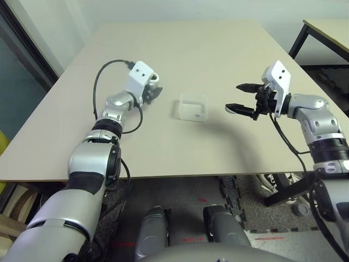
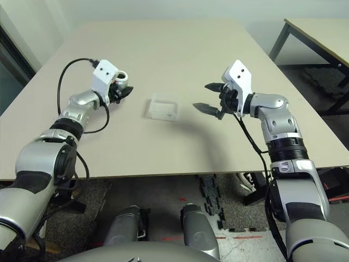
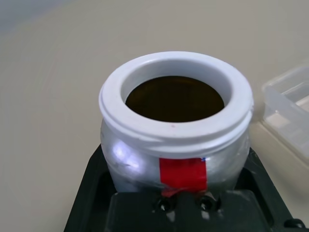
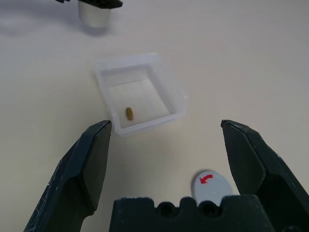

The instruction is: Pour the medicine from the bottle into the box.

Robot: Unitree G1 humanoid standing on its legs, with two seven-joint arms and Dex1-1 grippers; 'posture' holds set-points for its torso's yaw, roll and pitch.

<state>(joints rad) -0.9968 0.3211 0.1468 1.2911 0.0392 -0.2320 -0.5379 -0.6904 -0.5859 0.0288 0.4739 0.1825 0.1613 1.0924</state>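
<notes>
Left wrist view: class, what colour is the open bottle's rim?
White; the silver-grey cylindrical bottle's rim shows best in the left wrist view.

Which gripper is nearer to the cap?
Right. The right gripper hovers open close to the cap; the left gripper, holding the bottle, is across the box from it.

The small silver-grey cylindrical bottle (image 3: 181,140), banded with a red-and-white label, is held uncapped and upright in the left gripper, its white rim round a dark opening, toward the tabletop's left edge. The shallow, clear whitish plastic box (image 4: 140,94) sits open nearer the front edge, a small brown pill inside.
</notes>
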